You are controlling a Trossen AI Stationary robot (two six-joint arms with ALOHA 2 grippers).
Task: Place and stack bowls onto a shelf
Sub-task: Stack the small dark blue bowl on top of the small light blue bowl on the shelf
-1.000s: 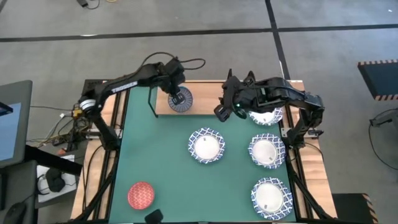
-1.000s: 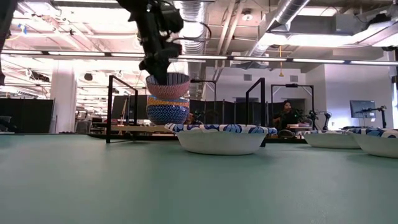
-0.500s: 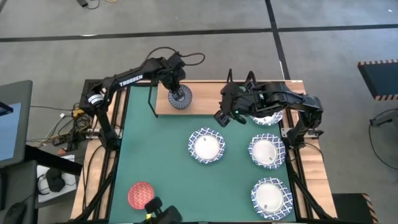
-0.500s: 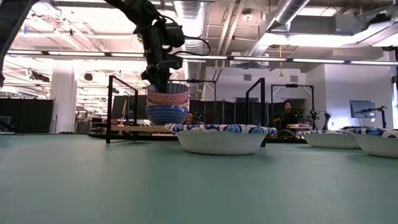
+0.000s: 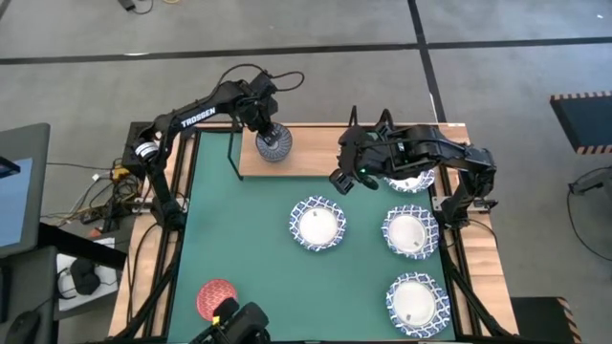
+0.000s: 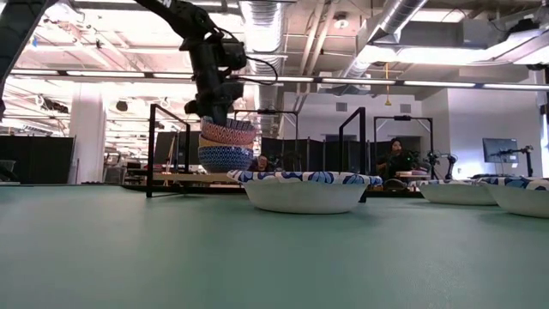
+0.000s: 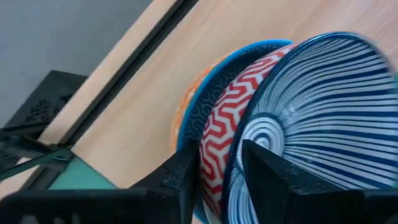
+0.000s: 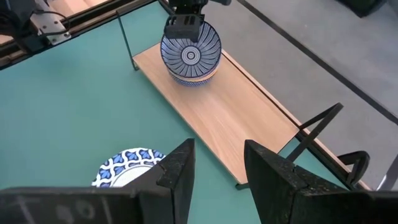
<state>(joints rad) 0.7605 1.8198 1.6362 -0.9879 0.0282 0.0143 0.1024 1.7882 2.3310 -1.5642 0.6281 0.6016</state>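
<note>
Small-bowl stack on light-wood shelf [image 5: 316,158]; most bowls unshelved.
Left hand [image 7: 219,163] releasing blue-striped top bowl [image 5: 273,144]; right hand [image 8: 217,163] released, hovering; four white blue-rimmed bowls [image 5: 317,225] and red bowl [image 5: 216,297] on green surface [image 5: 239,248].

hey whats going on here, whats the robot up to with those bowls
The robot is stacking bowls on a wooden shelf at the far edge of the green mat. The left gripper is letting go of the rim of the top bowl, a blue-striped one, on a small stack at the shelf's left end. The right gripper hangs open over the mat near the shelf's right end. Four white blue-rimmed bowls and a red bowl are on the table.
</note>
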